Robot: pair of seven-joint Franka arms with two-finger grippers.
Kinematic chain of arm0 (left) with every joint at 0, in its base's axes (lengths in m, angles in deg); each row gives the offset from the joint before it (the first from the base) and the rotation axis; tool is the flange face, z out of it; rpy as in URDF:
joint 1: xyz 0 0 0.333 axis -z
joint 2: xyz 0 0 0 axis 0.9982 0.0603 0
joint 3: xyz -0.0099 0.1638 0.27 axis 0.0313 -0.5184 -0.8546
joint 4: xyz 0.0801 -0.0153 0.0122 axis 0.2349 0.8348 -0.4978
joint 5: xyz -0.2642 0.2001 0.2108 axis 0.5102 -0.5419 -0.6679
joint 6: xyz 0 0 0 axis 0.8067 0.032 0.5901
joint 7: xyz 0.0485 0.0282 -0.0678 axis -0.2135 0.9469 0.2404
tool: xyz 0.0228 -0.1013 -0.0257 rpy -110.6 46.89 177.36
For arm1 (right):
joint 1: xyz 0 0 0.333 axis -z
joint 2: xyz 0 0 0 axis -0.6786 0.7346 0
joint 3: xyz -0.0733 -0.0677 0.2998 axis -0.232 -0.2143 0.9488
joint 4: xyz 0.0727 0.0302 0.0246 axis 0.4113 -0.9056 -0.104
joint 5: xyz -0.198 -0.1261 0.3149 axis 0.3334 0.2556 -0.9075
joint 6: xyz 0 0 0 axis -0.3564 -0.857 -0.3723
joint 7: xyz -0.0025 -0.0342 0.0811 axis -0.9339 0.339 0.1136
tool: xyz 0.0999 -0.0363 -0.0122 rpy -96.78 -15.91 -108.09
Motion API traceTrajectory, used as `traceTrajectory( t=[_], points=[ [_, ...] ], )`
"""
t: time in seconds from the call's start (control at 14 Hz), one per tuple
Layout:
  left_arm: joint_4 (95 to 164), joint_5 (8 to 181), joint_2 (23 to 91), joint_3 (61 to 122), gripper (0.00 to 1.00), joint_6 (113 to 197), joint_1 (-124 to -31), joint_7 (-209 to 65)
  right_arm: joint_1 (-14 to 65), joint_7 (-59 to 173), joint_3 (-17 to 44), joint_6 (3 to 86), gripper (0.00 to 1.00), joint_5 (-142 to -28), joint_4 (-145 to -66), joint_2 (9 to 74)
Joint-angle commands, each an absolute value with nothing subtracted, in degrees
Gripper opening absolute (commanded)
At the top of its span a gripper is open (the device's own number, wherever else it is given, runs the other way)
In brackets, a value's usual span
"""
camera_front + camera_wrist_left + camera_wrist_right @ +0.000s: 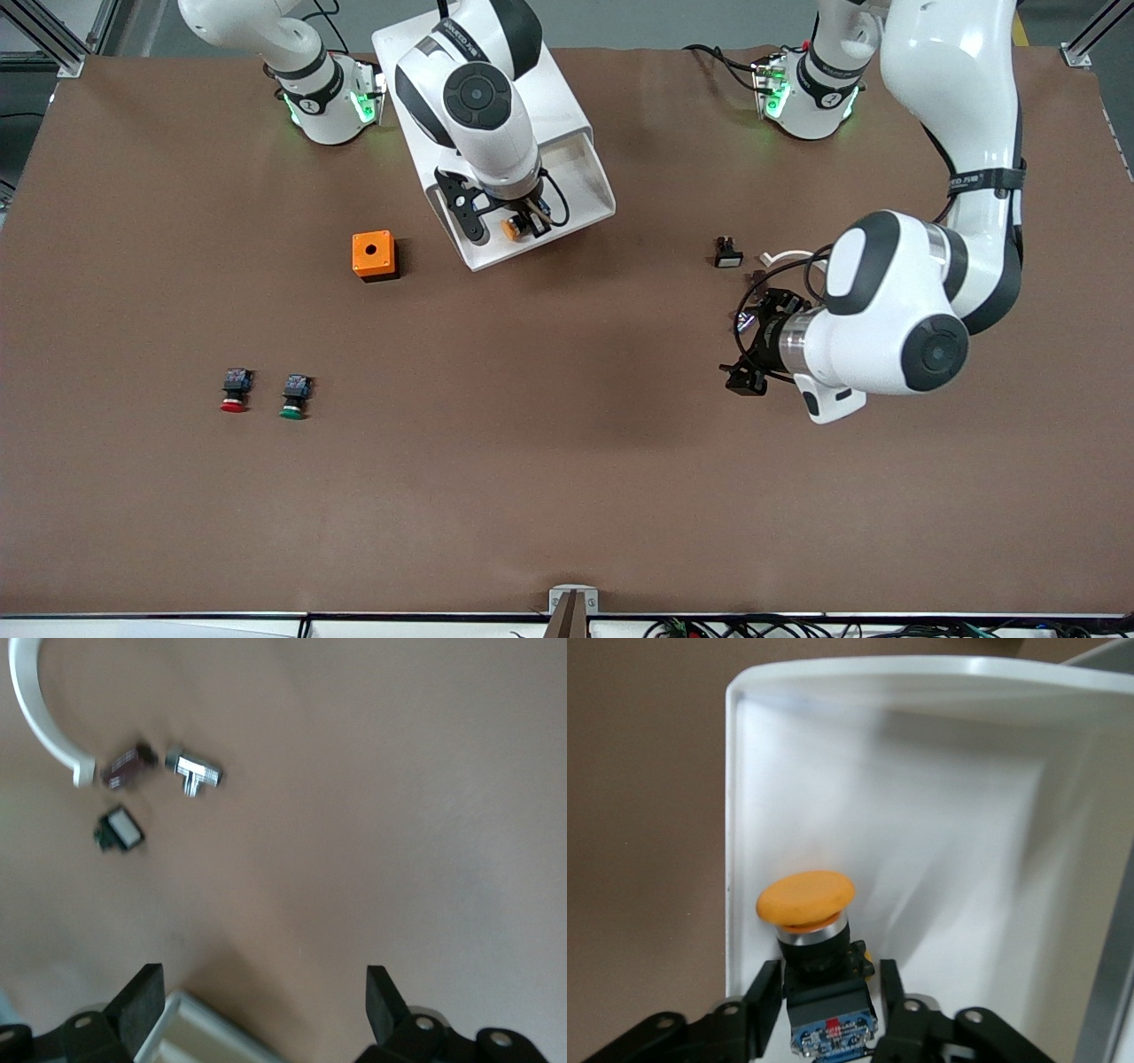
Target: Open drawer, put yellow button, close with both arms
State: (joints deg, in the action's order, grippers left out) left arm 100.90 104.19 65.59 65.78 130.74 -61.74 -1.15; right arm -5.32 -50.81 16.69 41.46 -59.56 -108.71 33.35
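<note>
Right end effector (829,1001) releases the yellow-capped push button (808,904), cap leading, inside the pulled-out white tray drawer (939,815); left end effector (266,1001) moves spread.

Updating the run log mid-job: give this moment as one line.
drawer: open | yellow button: inside drawer, between right pincer fingers | left pincer: open, over bare table, moving

Yellow button (511,229) over open drawer (567,190)

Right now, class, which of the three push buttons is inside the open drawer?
The yellow button, between the right gripper's fingers in the drawer. The red button and green button lie on the table.
</note>
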Motion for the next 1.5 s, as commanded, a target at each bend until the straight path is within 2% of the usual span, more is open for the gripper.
traceTrajectory(
  t=[0.0,0.21,0.43,0.57,0.71,0.86,1.14,1.29,1.43],
  points=[
    [102.41,97.52,61.89,66.15,1.0,132.98,-58.68,-9.88,-6.49,-51.38,15.97,41.29,1.0,-60.64,-108.75,32.91],
    [104.16,97.15,57.93,66.42,1.0,132.55,-58.85,-23.51,-5.88,-51.12,15.62,34.37,1.0,-60.64,-103.42,32.74],
    [104.95,96.89,56.26,66.24,1.0,131.14,-58.77,-34.6,-3.42,-50.85,15.09,24.35,1.0,-60.64,-95.59,32.65],
    [107.14,93.83,55.02,66.51,1.0,131.14,-58.24,-43.12,-2.1,-50.33,15.09,20.73,1.0,-60.64,-93.2,32.13],
    [109.08,91.79,54.06,67.2,1.0,132.36,-57.1,-45.18,-0.96,-49.45,15.09,19.14,1.0,-60.03,-92.93,30.55],
    [111.35,91.79,53.44,70.36,1.0,135.86,-57.18,-45.27,0.09,-46.39,15.0,18.44,1.0,-59.33,-93.02,28.44],
    [126.37,91.97,46.86,74.66,1.0,150.54,-57.1,-43.35,4.83,-33.67,15.0,13.78,1.0,-58.89,-93.46,24.22],
    [129.55,91.88,44.92,77.74,1.0,150.74,-57.18,-38.18,8.35,-24.45,15.0,11.5,1.0,-58.89,-93.54,22.2],
    [129.65,91.88,45.0,78.19,1.0,151.35,-56.92,-36.92,11.95,-15.74,15.0,10.35,1.0,-58.45,-94.42,20.18]
  ],
)
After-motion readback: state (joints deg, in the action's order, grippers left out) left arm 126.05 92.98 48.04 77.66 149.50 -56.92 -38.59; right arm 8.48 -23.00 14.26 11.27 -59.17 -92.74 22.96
